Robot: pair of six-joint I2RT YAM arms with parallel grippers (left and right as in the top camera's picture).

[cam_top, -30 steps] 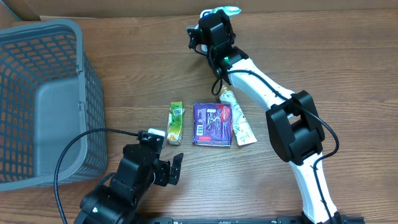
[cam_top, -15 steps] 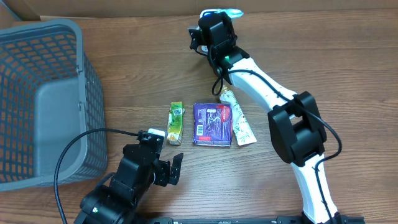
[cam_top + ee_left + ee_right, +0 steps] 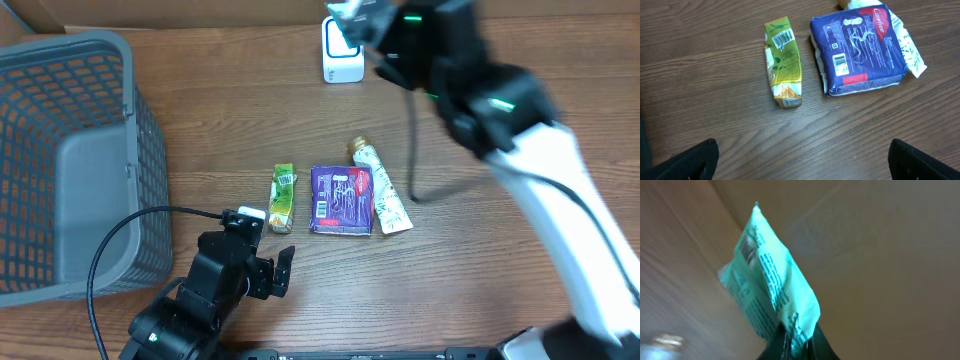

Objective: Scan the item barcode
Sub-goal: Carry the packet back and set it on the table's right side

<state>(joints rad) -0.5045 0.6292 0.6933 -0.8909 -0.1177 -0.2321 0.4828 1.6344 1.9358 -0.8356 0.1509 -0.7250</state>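
Overhead view: my left pincer [image 3: 272, 272] sits low over the table [image 3: 200, 120], jaws spread wide and holding nothing. Just beyond it, the yellow-green packet [image 3: 284, 197], the purple pack [image 3: 341, 200] and the white tube [image 3: 383, 198] lie in a row. The grey basket [image 3: 60, 150] stands at the left edge. My right arm [image 3: 520, 110] is raised and blurred near the white scanner [image 3: 342, 57]. Left wrist view: the packet and the purple pack lie flat, apart, barcodes facing up. Right wrist view: my right pincer [image 3: 796, 337] is pressed together on one edge of the green sachet [image 3: 771, 292], held clear of the table, with dark bars printed near its far tip.
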